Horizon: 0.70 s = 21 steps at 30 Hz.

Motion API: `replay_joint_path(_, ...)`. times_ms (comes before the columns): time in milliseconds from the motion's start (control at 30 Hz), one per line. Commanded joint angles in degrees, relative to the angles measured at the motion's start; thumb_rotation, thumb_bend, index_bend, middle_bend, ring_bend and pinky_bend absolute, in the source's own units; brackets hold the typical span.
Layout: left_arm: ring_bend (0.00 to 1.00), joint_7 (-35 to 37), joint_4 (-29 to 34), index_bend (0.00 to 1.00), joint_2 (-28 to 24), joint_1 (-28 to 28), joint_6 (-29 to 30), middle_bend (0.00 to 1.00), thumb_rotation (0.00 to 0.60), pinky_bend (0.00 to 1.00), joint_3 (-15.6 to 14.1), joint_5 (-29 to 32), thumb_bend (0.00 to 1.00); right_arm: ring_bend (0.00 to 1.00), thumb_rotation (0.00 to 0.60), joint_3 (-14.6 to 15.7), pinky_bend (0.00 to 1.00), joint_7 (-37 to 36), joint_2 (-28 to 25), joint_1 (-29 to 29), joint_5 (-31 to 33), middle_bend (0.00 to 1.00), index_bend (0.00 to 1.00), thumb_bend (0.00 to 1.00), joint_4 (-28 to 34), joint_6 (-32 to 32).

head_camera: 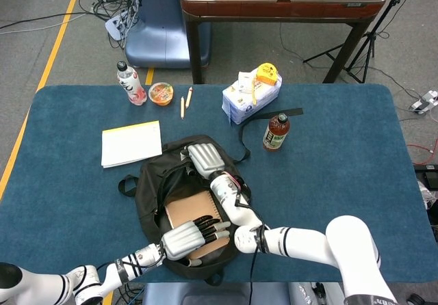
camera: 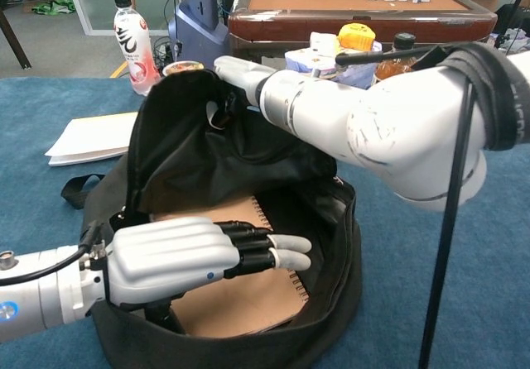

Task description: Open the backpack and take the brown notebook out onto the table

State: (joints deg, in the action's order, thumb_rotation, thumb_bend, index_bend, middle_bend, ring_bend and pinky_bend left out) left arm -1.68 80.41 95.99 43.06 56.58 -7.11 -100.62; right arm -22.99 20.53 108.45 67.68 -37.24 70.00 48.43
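The black backpack (head_camera: 152, 194) lies open near the table's front edge, also seen as the backpack (camera: 207, 154) in the chest view. Inside lies the brown notebook (head_camera: 189, 208), spiral-bound along its right side, shown close as the notebook (camera: 248, 299). My left hand (head_camera: 186, 239) reaches into the opening, and its fingers (camera: 273, 249) lie straight across the cover. Its thumb goes down at the notebook's near edge and is mostly hidden. My right hand (head_camera: 204, 159) grips the bag's far flap and holds it up; the chest view shows this hand (camera: 240, 71) at the flap's top.
A white notepad (head_camera: 131, 143) lies left of the bag. Behind it stand a pink-labelled bottle (head_camera: 129, 83), a small cup (head_camera: 161, 93) and pencils (head_camera: 183, 107). A tissue box (head_camera: 250, 94) and a tea bottle (head_camera: 276, 132) stand behind the bag to the right. Blue table (head_camera: 342, 182).
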Motion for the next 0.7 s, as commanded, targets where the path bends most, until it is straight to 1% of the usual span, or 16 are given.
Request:
replay_joint_path(33,0.00,-0.8,-0.6,0.00,0.5,-0.2,-0.2,0.00,0.600,0.06,0.0,0.3,0.19,0.34,0.600,-0.1,0.41,0.0,0.2,0.1,0.1,0.42,0.64,0.74,-0.3,-0.1)
replay_joint_path(267,0.00,-4.4,-2.1,0.00,0.9,-0.9,-0.5,0.00,0.600,0.06,0.6,1.8,0.19,0.34,0.600,-0.1,0.41,0.2,0.4,0.0,-0.1,0.42,0.64,0.74,-0.4,-0.1)
replay_joint_path(700,0.00,-6.3,-2.7,0.00,-0.7,-2.3,-0.7,0.00,0.600,0.06,3.0,6.7,0.19,0.34,0.600,-0.2,0.41,0.3,1.0,0.0,-0.2,0.42,0.64,0.74,-0.8,-0.3)
